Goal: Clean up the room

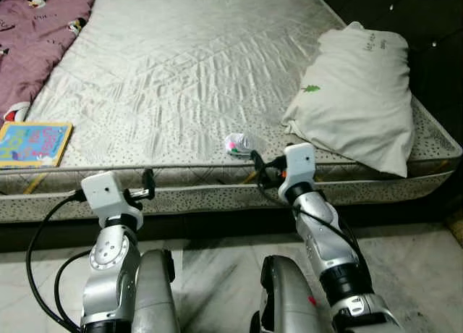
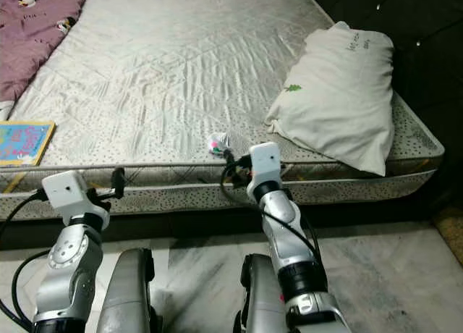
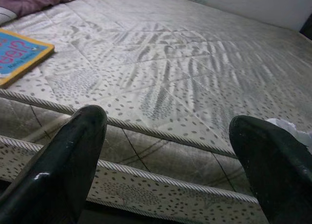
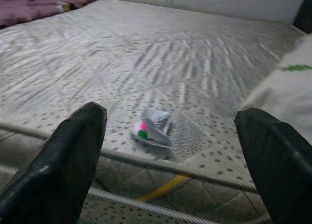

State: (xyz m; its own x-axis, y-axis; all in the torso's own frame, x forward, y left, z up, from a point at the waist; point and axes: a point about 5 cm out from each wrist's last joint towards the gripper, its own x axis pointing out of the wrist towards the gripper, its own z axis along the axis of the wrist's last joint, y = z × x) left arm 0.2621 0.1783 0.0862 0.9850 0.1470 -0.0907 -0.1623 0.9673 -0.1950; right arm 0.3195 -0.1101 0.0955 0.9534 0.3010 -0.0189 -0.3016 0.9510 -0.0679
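We see a small crumpled wrapper (image 4: 152,128) lying near the front edge of the bare mattress (image 1: 181,65), just beside the pillow (image 1: 358,94). Our right gripper (image 4: 170,160) hovers before it, fingers spread wide, holding nothing. Our left gripper (image 3: 168,160) also gapes empty at the mattress edge. A book (image 1: 32,143) lies far left, beside what may be a maroon blanket (image 1: 36,29).
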